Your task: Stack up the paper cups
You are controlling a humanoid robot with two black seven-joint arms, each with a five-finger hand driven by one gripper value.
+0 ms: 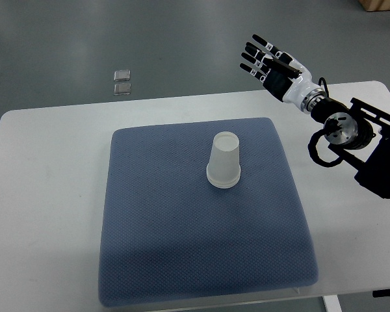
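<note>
Looking down from the top view, the paper cups (223,160) stand mouth-down near the centre of the frame, on the blue mat (156,247) that covers the middle of the white table (45,169). A doubled rim at the base suggests more than one cup is already nested, though I cannot tell how many. The right hand (271,63) hovers in the upper right of the frame, well apart from the cups and beyond the table's far edge, fingers spread and holding nothing. The left arm does not show.

The cups are probably very light and thin-walled, easy to dent or tip, with a smooth, slightly slippery taper. A gentle grasp around the side wall at mid-height, fingers opposing the thumb, looks safest; squeezing the open rim would likely crush it. Two small clear objects (122,81) lie on the floor in the upper left.
</note>
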